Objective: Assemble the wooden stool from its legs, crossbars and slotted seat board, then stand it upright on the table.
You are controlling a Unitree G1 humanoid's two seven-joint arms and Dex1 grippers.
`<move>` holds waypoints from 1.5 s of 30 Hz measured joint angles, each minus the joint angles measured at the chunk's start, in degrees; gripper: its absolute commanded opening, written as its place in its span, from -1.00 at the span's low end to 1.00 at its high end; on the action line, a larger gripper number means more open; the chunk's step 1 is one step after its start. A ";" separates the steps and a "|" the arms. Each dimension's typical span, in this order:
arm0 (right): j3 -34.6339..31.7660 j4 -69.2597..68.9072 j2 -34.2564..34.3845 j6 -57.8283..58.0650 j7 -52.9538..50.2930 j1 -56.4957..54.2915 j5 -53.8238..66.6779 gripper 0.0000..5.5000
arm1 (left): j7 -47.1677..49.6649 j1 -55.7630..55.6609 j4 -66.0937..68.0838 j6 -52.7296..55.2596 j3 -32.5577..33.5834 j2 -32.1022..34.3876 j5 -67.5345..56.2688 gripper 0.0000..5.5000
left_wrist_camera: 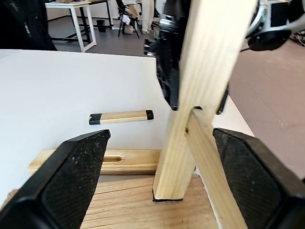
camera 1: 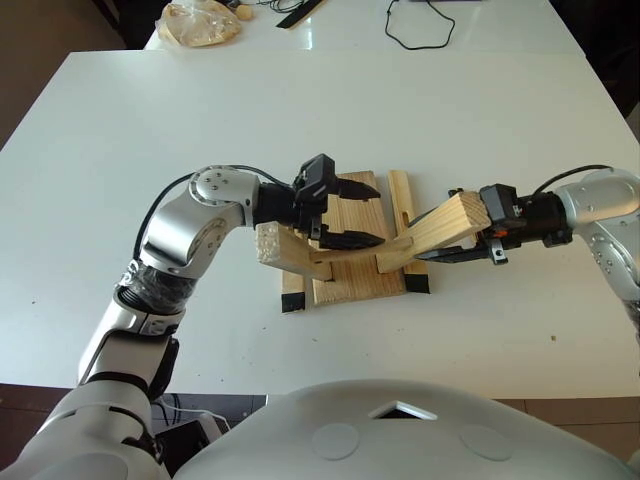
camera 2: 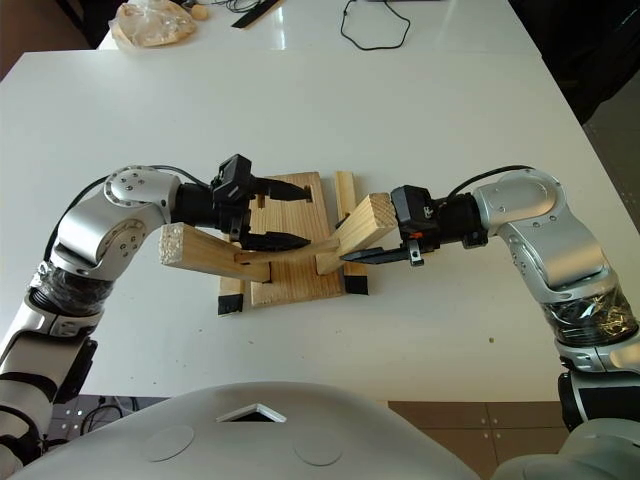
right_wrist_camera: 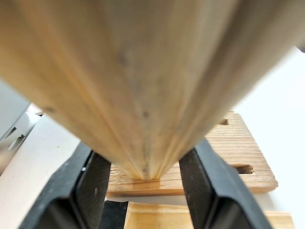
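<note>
The slotted seat board [camera 1: 352, 282] lies flat at the middle of the white table. Two thick wooden legs lean on it, joined low by a thin crossbar [camera 1: 350, 256]. The left leg [camera 1: 285, 250] tilts out to the left and nothing holds it. My right gripper [camera 1: 458, 243] is shut on the right leg [camera 1: 450, 222], whose wood shows between its fingers [right_wrist_camera: 90, 186] in the right wrist view. My left gripper [camera 1: 362, 213] hovers open over the board just behind the crossbar, with nothing in it. Its view looks between both pads [left_wrist_camera: 71, 181] at the right leg [left_wrist_camera: 200, 71].
A slotted strip [camera 1: 400, 200] lies along the board's right side. A short black-tipped bar [left_wrist_camera: 121, 117] rests on the bare table beyond it. Black-ended pieces [camera 1: 292, 300] lie along the board's left and right sides. A bag [camera 1: 200, 22] and a cable [camera 1: 420, 30] lie on the far table.
</note>
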 measured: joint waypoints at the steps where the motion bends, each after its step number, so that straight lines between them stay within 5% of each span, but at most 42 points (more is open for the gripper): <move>1: 0.01 0.02 0.00 0.00 -0.01 -0.04 0.00 -0.26 | 2.12 -0.09 0.94 2.08 1.84 -1.29 -1.37 0.46; 7: -0.17 -0.29 0.01 -0.01 -0.30 0.25 0.01 -0.26 | 9.91 -10.67 1.81 5.03 17.78 0.22 -7.29 0.46; 15: -3.50 -3.15 -1.06 0.59 -2.16 4.36 0.43 -0.26 | -5.43 18.07 -3.00 -7.58 24.12 24.04 5.89 0.46; 22: -4.88 -4.61 -1.46 1.71 -2.97 5.82 0.58 -0.26 | -9.26 29.11 -14.24 -8.58 27.81 25.25 1.52 0.46; 33: -0.17 -2.57 -0.72 2.43 -1.48 -0.10 0.01 -0.26 | -4.02 28.81 -25.99 -2.43 22.09 21.59 -5.27 0.46; 45: 2.70 -1.74 0.56 4.07 -0.58 -4.17 -1.37 -0.26 | -2.40 21.31 -18.92 -1.22 11.76 17.96 -1.27 0.46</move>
